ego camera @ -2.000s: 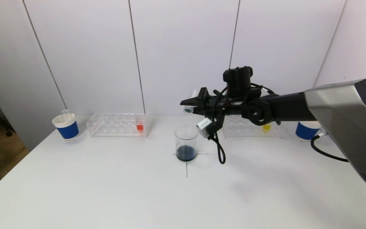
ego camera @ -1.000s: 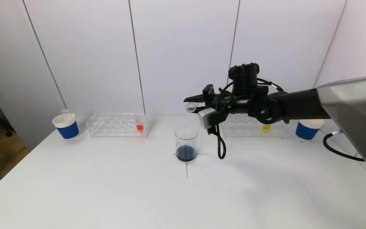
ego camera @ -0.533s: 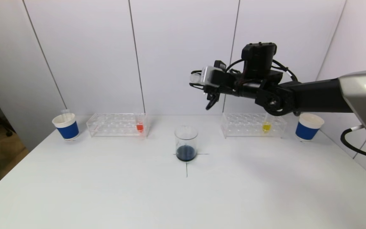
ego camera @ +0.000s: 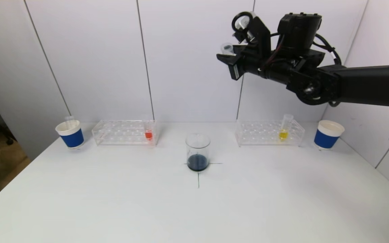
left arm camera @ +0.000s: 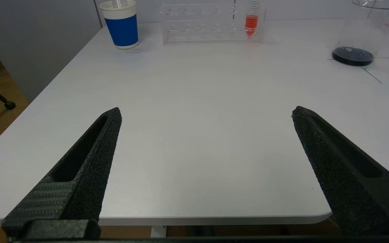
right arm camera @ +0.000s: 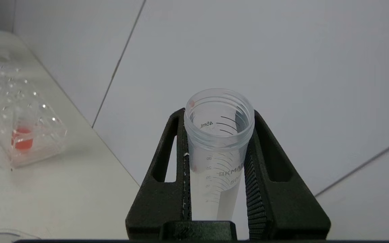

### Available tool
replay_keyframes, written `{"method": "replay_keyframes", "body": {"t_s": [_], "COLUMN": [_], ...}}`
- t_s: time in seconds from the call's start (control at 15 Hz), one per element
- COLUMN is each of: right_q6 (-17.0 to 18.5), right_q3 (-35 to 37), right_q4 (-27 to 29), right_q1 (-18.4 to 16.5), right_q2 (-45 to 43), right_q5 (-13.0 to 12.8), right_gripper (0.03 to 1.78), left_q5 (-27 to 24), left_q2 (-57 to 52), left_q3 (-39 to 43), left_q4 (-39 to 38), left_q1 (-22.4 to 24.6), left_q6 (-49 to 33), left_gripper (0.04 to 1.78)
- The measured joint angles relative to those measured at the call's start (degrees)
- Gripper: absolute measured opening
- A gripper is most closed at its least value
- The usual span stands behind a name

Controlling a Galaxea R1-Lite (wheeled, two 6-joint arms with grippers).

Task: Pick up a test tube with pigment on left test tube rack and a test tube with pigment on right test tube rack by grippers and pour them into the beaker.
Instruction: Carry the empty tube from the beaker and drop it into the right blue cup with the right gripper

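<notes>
Head view shows a white table (ego camera: 113,202) with a clear glass beaker (ego camera: 198,152) at its centre, dark blue liquid pooled in its bottom. High above and to the right, the right gripper (ego camera: 230,59) pinches a clear, empty-looking plastic test tube (right arm camera: 216,141), mouth up. That pour looks finished, and the tube seems ready to be set aside. A transparent left rack (ego camera: 124,132) holds a tube of orange-red pigment (ego camera: 148,134); the transparent right rack (ego camera: 269,133) holds a yellow one (ego camera: 283,132). Blue paper cups (ego camera: 70,134) flank the racks. The left gripper (left arm camera: 206,135) waits spread wide near the table's front edge, empty. Whether more pouring remains is unclear.
</notes>
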Motion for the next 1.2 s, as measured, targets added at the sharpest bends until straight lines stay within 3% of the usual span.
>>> {"method": "replay_keyframes", "body": {"t_s": [0.33,0.53,0.8,1.2], "right_q6": [14.2,18.3,24.3,27.1], "right_q3": [-3.6,-5.1,-5.6,-4.9], "right_q4": [5.2,7.5,15.4,16.5], "right_q1": [-4.3,-9.2,-18.4,-31.6], "right_q2": [-4.2,-5.3,-6.9,-6.3], "right_q5": [-12.3,-20.0,-22.4,-24.1], "right_gripper": [0.51,0.51,0.51,0.51], "left_q5": [0.0,0.0,0.0,0.0], "left_q2": [0.0,0.0,0.0,0.0], "left_q3": [0.0,0.0,0.0,0.0], "left_q4": [0.0,0.0,0.0,0.0], "left_q1": [0.0,0.0,0.0,0.0], "left_q6": [0.0,0.0,0.0,0.0], "left_gripper": [1.76,1.76,1.76,1.76]}}
